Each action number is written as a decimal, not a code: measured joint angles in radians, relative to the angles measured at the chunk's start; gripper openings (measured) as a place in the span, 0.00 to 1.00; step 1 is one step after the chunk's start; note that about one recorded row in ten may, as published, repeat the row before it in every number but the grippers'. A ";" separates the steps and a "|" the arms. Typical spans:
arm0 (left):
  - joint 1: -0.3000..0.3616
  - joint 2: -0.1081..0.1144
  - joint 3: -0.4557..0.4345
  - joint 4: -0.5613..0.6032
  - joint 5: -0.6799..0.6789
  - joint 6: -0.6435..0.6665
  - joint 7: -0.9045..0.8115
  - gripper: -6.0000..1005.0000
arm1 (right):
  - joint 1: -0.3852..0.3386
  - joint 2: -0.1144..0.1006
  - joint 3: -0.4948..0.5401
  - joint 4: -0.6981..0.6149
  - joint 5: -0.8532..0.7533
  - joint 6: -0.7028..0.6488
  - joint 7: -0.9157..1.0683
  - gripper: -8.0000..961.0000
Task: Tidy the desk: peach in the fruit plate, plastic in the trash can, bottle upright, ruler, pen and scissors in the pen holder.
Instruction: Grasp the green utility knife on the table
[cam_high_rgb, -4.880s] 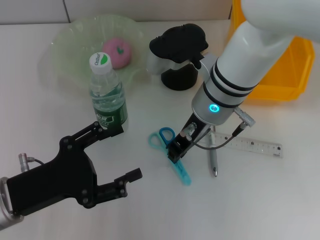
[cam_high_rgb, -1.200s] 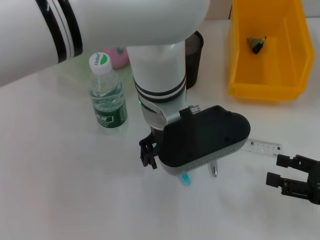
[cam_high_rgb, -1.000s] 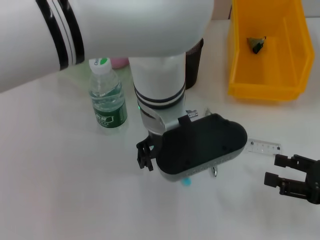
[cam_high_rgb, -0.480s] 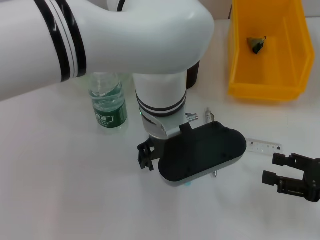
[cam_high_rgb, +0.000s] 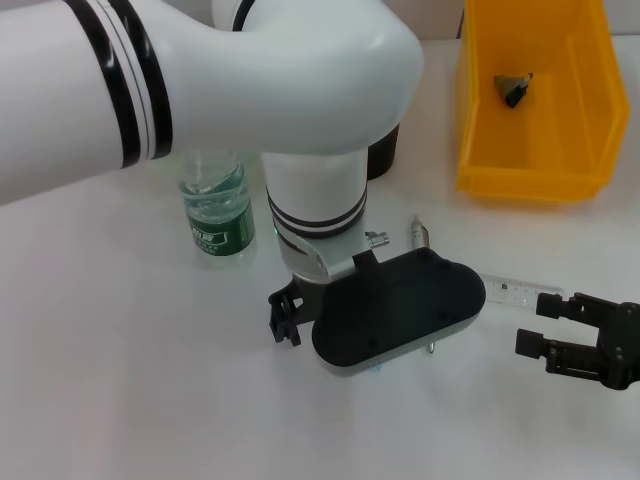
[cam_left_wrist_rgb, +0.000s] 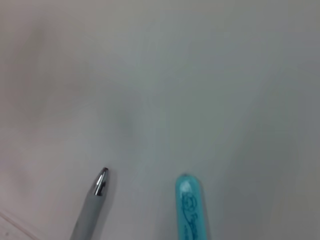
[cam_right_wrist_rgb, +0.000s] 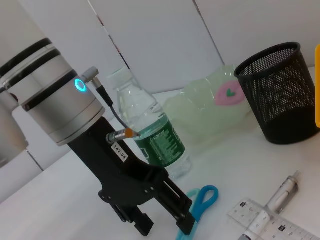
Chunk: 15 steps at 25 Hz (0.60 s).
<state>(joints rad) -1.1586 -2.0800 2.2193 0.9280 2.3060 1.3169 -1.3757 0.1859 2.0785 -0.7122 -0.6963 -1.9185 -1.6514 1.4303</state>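
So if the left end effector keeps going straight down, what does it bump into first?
Probably the scissors. The left end effector points down at the table, its tips right beside the blue handles. The pen lies close by too, but depth is hard to judge.

- My left arm (cam_high_rgb: 250, 70): glossy white plastic shell w/ black bands; wrist housing matt black.
- My left pincer (cam_right_wrist_rgb: 165, 212): matt black, looks like metal/hard plastic; silver metal collar above it.
- My right pincer (cam_high_rgb: 535, 322): matt black too.
- Bench (cam_high_rgb: 120, 380): smooth white, faint sheen.
- Bottle (cam_right_wrist_rgb: 152, 135): clear plastic, glossy green label, white cap.
- Pen holder (cam_right_wrist_rgb: 277, 95): black wire mesh, matt.
- Trash can (cam_high_rgb: 480, 150): smooth yellow plastic, slight gloss.
- Pen (cam_left_wrist_rgb: 92, 205): silvery body, shiny metal tip.
- Scissors (cam_left_wrist_rgb: 190, 207): glossy teal plastic.
- Ruler (cam_right_wrist_rgb: 265, 222): clear plastic, printed marks.
- Fruit plate (cam_right_wrist_rgb: 200, 107): translucent pale green, glassy.
- Peach (cam_right_wrist_rgb: 227, 93): matt pink.
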 joint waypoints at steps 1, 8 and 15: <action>0.001 0.000 0.000 0.003 -0.003 -0.002 0.001 0.82 | 0.000 0.000 0.000 0.000 0.000 0.001 0.000 0.85; 0.005 0.000 0.001 0.009 -0.014 -0.030 0.013 0.82 | -0.002 0.000 -0.001 0.002 -0.002 0.002 0.000 0.85; 0.005 0.000 0.017 0.017 -0.017 -0.032 0.021 0.81 | -0.005 0.001 0.004 0.014 -0.002 0.003 0.000 0.85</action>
<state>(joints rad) -1.1535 -2.0800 2.2363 0.9445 2.2895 1.2847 -1.3542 0.1811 2.0800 -0.7084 -0.6824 -1.9206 -1.6488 1.4299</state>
